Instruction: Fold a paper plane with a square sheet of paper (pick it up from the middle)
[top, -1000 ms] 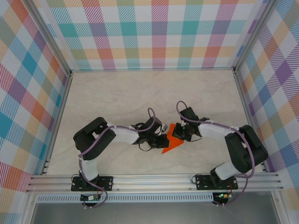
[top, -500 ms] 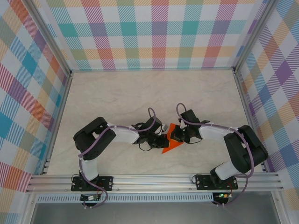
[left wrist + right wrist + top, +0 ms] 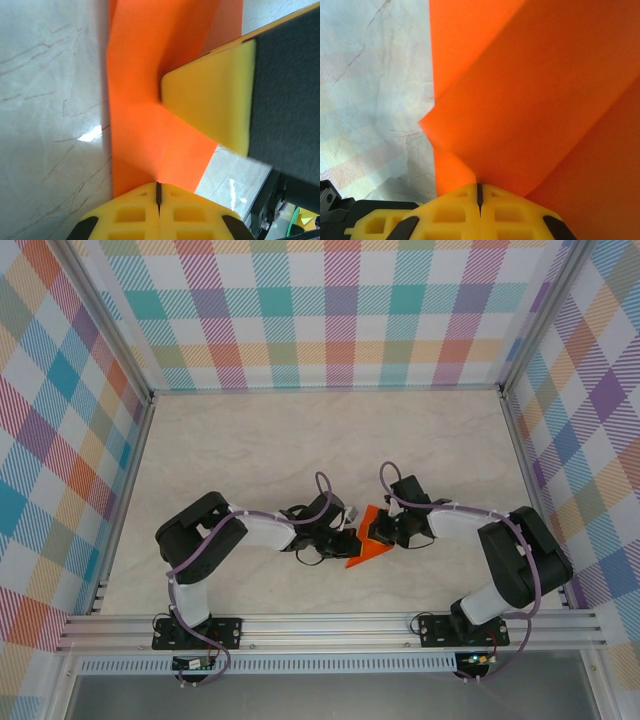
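Pinching from both sides, we have the orange paper [image 3: 366, 552] caught between our two hands, low on the table [image 3: 250, 440] and not far from its front edge. Our left gripper [image 3: 158, 190] is closed flat, its pads meeting along a thin seam, and the paper's edge runs in under their tips. Our right gripper [image 3: 479, 191] is closed the same way on the opposite side, and one of its fingers [image 3: 210, 100] reaches over the sheet in the left wrist view.

The paper is already partly folded: a ridge rises through it, and one corner points toward the front of the table. We judge it very light, limp, easy to crumple or tear, and slick enough to slide out from smooth pads. It takes a crease but will not hold its own shape. We would therefore grip it at the folded edges, where the layers are doubled and stiffer. We would pull gently, both hands moving together.
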You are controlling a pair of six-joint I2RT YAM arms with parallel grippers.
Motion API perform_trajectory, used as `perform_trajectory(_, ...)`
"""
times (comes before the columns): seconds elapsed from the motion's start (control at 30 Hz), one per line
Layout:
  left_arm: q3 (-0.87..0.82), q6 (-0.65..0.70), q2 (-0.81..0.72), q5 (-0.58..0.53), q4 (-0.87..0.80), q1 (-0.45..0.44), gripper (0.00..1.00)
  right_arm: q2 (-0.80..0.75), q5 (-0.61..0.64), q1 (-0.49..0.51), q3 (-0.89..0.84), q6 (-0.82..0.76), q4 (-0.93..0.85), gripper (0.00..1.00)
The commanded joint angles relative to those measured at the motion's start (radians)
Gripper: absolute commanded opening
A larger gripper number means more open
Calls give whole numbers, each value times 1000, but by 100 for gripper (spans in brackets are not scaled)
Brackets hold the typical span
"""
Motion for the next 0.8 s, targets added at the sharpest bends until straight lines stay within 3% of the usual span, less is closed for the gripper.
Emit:
perform_trajectory(0.0, -82, 7, 17, -51, -156, -10, 0, -19, 79, -61, -32, -54, -29, 3)
perform_trajectory(0.2, -83, 5, 15, -54, -149, -10, 0, -51, 72, -137, -32, -90, -45, 3)
perform_trajectory(0.37, -64, 10, 18, -40, -147, -10, 0, -129, 22, -143, -23, -87, -42, 3)
perform_trajectory(0.57, -39, 13, 24, -36, -156, -11, 0, -203, -31, -67, -38, -51, 24, 4)
perform_trajectory(0.77, -30, 16, 26, -44, -171, -12, 0, -82, -58, 1, -2, -51, 71, 4)
